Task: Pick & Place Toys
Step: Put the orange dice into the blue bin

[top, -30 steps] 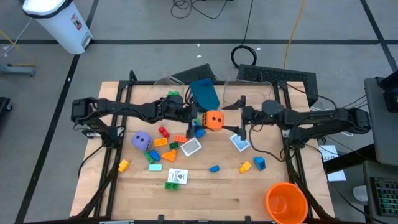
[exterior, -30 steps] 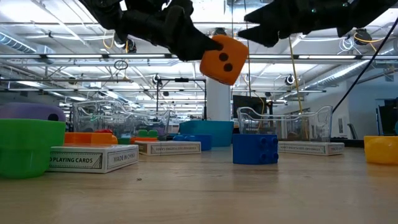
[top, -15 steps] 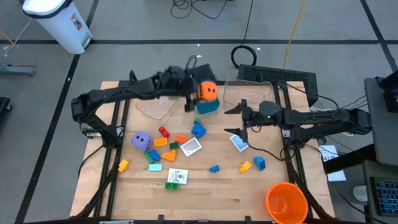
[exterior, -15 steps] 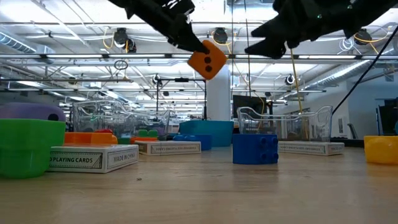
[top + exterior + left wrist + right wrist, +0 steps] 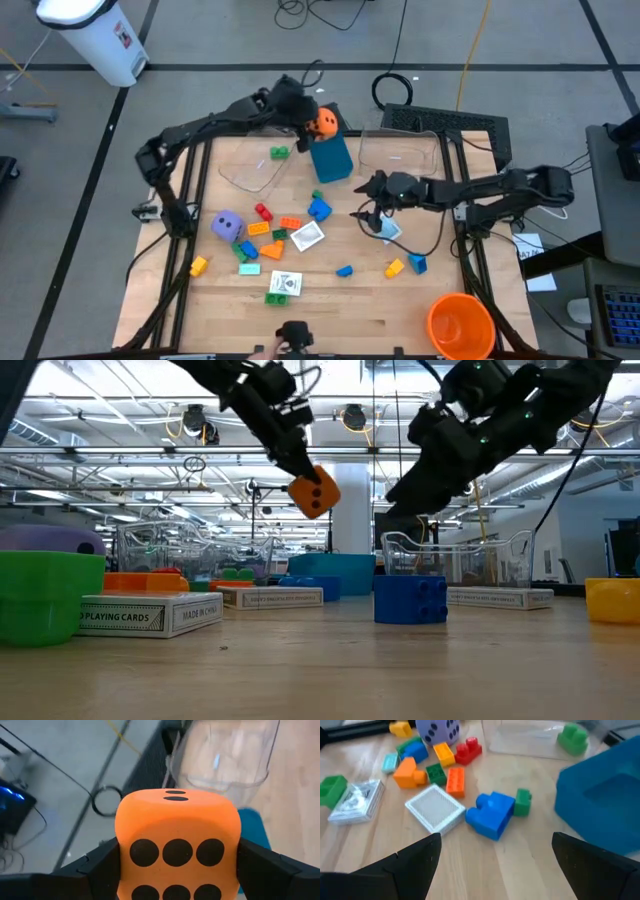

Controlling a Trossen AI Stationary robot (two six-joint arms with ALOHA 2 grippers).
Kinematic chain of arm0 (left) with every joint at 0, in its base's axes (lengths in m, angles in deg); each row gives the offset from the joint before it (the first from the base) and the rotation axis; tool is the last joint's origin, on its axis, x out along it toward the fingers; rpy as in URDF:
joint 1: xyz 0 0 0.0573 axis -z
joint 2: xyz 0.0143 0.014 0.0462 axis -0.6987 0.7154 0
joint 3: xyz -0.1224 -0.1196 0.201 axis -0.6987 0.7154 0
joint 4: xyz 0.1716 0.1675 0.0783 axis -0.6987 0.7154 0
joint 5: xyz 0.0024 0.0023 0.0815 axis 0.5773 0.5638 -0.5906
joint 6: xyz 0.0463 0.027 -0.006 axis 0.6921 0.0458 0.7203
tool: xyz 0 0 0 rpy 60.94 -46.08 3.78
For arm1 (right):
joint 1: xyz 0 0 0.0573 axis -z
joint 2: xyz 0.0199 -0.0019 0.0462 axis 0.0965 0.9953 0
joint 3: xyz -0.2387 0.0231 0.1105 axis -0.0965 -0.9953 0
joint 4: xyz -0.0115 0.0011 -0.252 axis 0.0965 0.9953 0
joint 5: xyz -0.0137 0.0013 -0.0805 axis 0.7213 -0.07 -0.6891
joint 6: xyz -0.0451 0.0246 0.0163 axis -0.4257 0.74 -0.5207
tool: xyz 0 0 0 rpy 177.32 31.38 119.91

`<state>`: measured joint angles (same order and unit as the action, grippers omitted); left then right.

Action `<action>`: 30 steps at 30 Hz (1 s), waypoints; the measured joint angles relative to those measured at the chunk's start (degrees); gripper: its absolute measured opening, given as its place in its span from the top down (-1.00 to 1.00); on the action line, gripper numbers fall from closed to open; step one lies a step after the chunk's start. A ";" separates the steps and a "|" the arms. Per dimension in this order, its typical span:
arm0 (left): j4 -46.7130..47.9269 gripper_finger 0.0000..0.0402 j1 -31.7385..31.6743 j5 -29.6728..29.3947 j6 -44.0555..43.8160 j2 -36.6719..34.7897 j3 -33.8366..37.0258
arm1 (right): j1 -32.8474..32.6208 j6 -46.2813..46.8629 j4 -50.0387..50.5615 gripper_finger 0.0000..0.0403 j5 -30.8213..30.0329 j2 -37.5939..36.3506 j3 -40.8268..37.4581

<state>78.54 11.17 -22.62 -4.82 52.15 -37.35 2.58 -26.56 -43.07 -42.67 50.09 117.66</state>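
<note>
The tabletop (image 5: 330, 300) is carrying scattered bricks, with the blue box (image 5: 331, 158) standing at its far edge – the left gripper (image 5: 312, 122) is hovering just above that box, jaws pinching the orange die (image 5: 322, 123); the right gripper (image 5: 366, 200) is hanging mid-table, jaws spread, holding nothing, near the blue brick (image 5: 319, 209)

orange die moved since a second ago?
Yes. In the high view the orange die, held in the left tool, went from beside the blue box's near end toward the table's far edge, and is now at the box's far end.
</note>
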 joint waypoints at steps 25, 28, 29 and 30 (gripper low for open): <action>29.31 -0.61 0.38 -2.75 -0.67 26.62 -35.40 | -0.42 0.91 3.41 -0.84 0.25 3.08 0.01; 29.40 -0.61 0.39 -2.77 -1.28 26.55 -35.44 | -0.37 0.95 4.36 -0.84 0.21 3.08 0.01; 29.44 -0.61 0.40 -2.77 -1.50 26.58 -35.44 | -0.37 0.95 4.23 -0.84 0.21 3.08 0.01; 29.46 -0.61 0.40 -2.77 -1.66 26.60 -35.44 | -0.37 0.95 4.04 -0.84 0.21 3.08 0.01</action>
<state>108.01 11.57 -25.39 -6.48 78.75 -72.79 2.21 -25.60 -39.03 -42.46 53.17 117.67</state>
